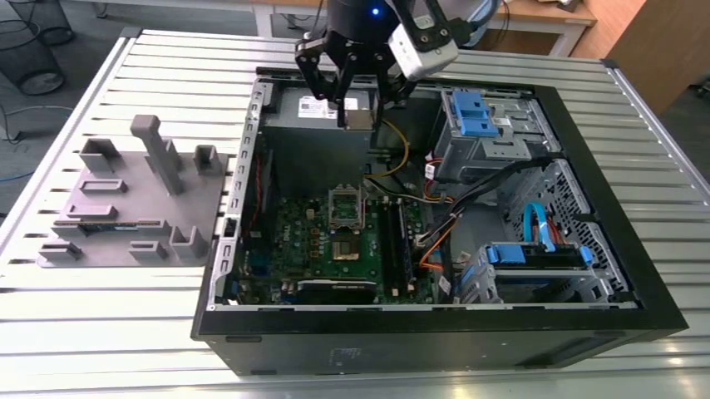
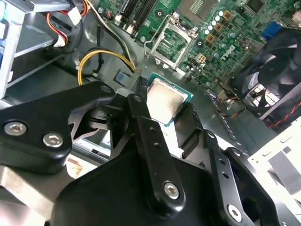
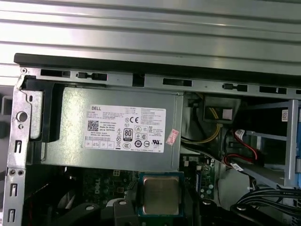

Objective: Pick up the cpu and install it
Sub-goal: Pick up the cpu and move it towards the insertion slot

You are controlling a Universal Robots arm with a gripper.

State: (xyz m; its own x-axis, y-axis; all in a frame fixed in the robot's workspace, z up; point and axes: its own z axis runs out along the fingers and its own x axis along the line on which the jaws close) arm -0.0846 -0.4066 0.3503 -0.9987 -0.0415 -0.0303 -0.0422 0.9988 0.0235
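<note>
My gripper (image 1: 357, 110) hangs over the far end of the open computer case, above the grey power supply (image 1: 311, 108). It is shut on the cpu (image 1: 358, 120), a small square chip with a silver-grey top. In the second wrist view the cpu (image 2: 165, 98) sits between the black fingers (image 2: 141, 101), held by its edges and clear of the board. The first wrist view shows the cpu (image 3: 161, 194) in front of the power supply (image 3: 113, 129). The motherboard socket (image 1: 346, 208) lies nearer, with its metal bracket (image 2: 171, 41) open and nothing in it.
A grey fixture (image 1: 133, 199) with slots and posts stands on the slatted table at the exterior view's left. Inside the case are blue drive cages (image 1: 483, 116), yellow cables (image 2: 101, 59), memory slots (image 1: 394, 241) and a black fan (image 2: 273, 61).
</note>
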